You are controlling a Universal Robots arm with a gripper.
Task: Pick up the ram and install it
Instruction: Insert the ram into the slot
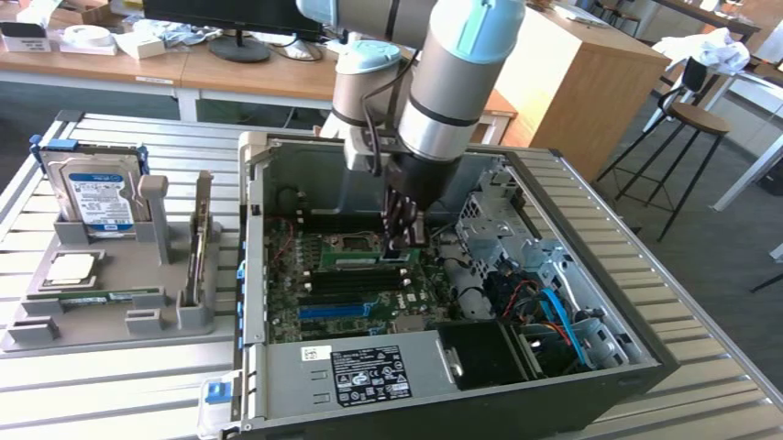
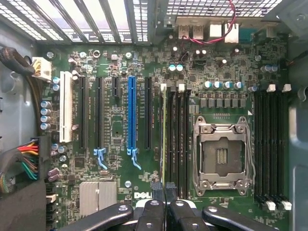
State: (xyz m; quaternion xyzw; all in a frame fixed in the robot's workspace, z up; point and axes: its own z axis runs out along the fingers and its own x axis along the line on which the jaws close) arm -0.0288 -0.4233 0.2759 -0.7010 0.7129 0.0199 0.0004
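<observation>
- Arm (image 1: pixel 446 82): smooth grey tube w/ pale blue caps, reaching down into the open PC case (image 1: pixel 636 353), which is sheet steel w/ perforated walls.
- Gripper (image 1: pixel 404 244): black metal linkage. Fingertips (image 2: pixel 155 188) are pinched nearly together on the thin top edge of the ram (image 2: pixel 163 137).
- Ram: seen edge-on in the wrist view as a long, narrow green-yellow strip. It is held upright above the black memory slots, on the side of the CPU socket toward the blue slot (image 2: pixel 131 115). It is not yet seated.
- Motherboard (image 2: pixel 115 130): matte green PCB w/ long black slots, shiny cylindrical caps and a bare socket in a steel frame.
- Wrist view adds: slot latches, solder detail, red/black wire bundles.
- Exterior view adds: a grey moulded tray (image 1: pixel 183 316) at that view's left, outside the case on slatted metal. It holds a hard drive (image 1: pixel 101 197), a square silver chip (image 1: pixel 71 268) and a second green stick (image 1: pixel 104 295) lying flat.
</observation>
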